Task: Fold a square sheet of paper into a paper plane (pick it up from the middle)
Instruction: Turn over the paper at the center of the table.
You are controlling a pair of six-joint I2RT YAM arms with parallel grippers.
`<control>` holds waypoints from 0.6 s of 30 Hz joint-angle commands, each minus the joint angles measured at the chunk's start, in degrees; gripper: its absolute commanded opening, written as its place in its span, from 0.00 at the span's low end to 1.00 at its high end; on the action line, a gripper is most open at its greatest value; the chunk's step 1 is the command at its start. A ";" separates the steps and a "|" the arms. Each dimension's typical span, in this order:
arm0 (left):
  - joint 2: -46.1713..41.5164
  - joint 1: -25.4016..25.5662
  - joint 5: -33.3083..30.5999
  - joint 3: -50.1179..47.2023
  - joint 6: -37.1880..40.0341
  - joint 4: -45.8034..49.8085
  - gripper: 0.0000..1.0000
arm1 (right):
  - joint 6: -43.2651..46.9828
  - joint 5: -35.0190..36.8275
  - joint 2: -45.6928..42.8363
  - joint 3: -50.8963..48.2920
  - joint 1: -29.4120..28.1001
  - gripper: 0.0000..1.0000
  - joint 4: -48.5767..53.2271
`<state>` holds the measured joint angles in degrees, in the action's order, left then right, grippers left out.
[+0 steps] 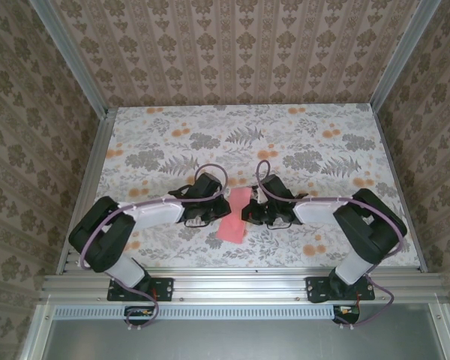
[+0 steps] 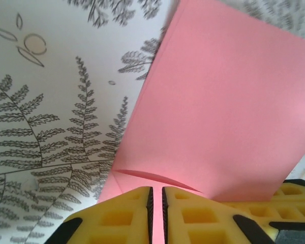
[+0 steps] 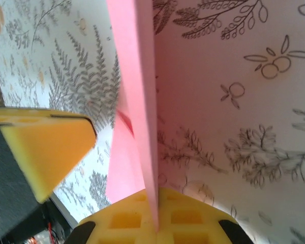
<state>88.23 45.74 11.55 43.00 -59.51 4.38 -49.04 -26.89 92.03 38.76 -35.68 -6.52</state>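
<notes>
Left gripper (image 2: 156, 193): fingers almost together, only a thin slit apart, over the paper (image 2: 218, 112). In the left wrist view the sheet is seen bowed up off the table (image 1: 285, 135), running toward 1 o'clock.

Right gripper (image 3: 156, 206): closed on the paper, seen edge-on toward 12 o'clock.

From above, the paper is between both grippers near the front middle. Open table is left toward 12, 9 and 3 o'clock.
</notes>
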 commanded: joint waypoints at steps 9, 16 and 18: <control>-21.44 -1.79 -14.65 -2.05 1.66 13.44 0.38 | 24.34 33.23 -17.34 22.65 0.09 0.01 55.13; -29.30 -5.71 -17.17 -5.92 2.66 16.65 0.46 | 28.88 55.57 -10.03 36.37 -0.24 0.02 76.12; -30.94 -6.18 -17.63 -6.59 3.05 16.85 0.48 | 28.74 56.20 -6.94 37.68 -1.24 0.02 77.05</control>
<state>59.66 40.29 -3.38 37.69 -58.17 18.22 -23.49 19.81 80.34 74.98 -35.81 59.02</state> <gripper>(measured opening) 0.466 0.055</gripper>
